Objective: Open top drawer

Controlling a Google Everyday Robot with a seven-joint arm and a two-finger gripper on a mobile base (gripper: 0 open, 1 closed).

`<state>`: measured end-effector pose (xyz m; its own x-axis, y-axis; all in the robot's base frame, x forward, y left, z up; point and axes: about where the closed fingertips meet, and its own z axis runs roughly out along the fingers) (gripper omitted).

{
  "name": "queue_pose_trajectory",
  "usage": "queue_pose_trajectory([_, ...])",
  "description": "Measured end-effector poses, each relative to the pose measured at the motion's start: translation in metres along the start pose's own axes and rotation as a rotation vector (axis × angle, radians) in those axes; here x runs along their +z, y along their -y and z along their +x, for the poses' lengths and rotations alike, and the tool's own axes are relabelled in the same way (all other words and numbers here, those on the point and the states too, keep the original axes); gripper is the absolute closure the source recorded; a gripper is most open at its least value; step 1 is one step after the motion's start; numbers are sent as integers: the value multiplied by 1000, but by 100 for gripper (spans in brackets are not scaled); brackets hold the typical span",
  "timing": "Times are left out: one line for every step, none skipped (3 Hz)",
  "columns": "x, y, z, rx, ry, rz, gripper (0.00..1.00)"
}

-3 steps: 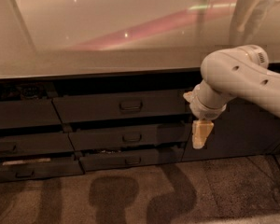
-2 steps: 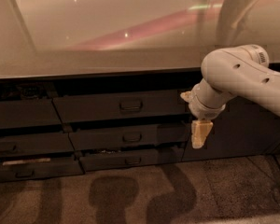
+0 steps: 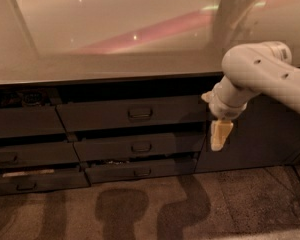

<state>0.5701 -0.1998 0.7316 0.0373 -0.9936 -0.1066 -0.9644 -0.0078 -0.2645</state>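
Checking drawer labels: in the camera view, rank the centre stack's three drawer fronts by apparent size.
1. top drawer, widest and tallest
2. middle drawer
3. bottom drawer, narrowest
The gripper hangs right of the stack, beside the middle drawer.

No readable text, label, number anywhere; gripper [image 3: 221,136] hangs just right of top drawer [image 3: 132,113] front

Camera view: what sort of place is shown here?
Probably an office kitchen or workroom: a long glossy grey countertop over dark grey flat-fronted drawers, including the wide top drawer, and a dark speckled floor. The robot's pale gripper hangs right of that drawer's front.
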Motion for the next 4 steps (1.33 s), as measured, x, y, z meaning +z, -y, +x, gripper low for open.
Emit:
queue_pose_trajectory([7,36,24,61,2,0,0])
queue_pose_trajectory([9,36,24,61,-7,-5,0])
queue_pose_trajectory([21,41,36,94,-24,-39,0])
queue_pose_trajectory([62,51,79,184,-29,-134,0])
